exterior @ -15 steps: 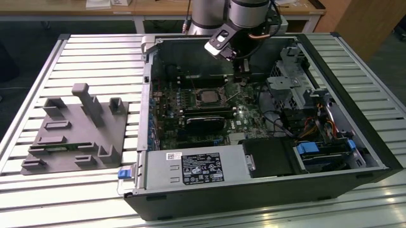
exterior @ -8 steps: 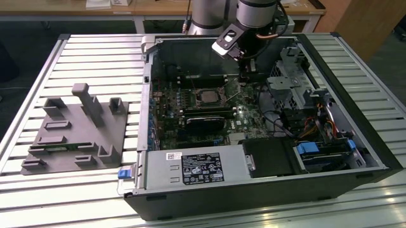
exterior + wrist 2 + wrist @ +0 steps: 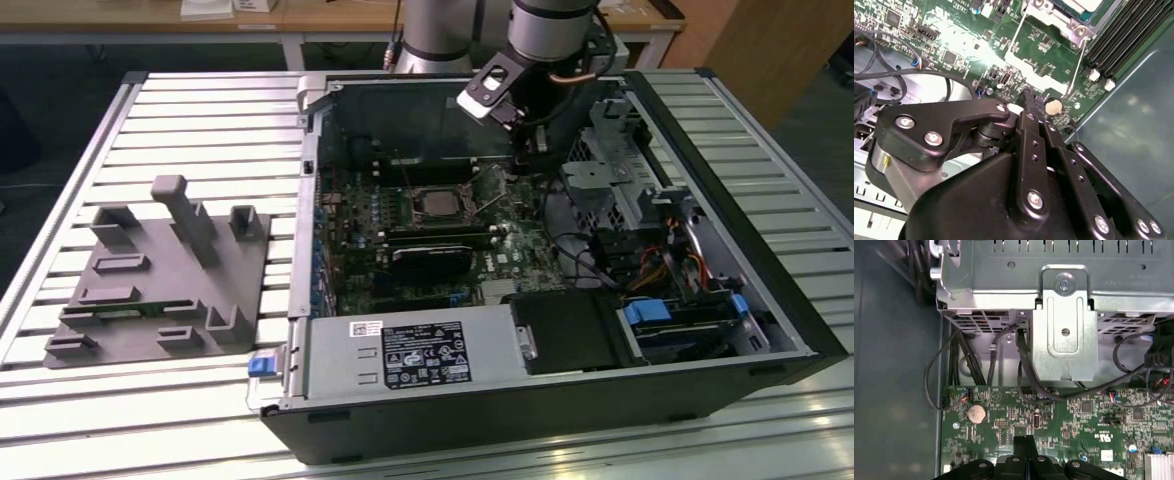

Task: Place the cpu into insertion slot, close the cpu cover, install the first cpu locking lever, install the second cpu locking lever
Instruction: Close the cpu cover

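Slatted metal table (image 3: 200, 110), wooden desks (image 3: 347, 18) behind: one open PC case (image 3: 561, 410), one grey fixture (image 3: 160, 270), one cpu (image 3: 435, 203); gripper (image 3: 1024, 441) pinched closed.

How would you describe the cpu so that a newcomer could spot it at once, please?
Look inside the open computer case at the green motherboard. Near its middle, beside the long black memory slots, sits the cpu: a small flat silver-grey square framed by metal, unlike the dark parts around it.
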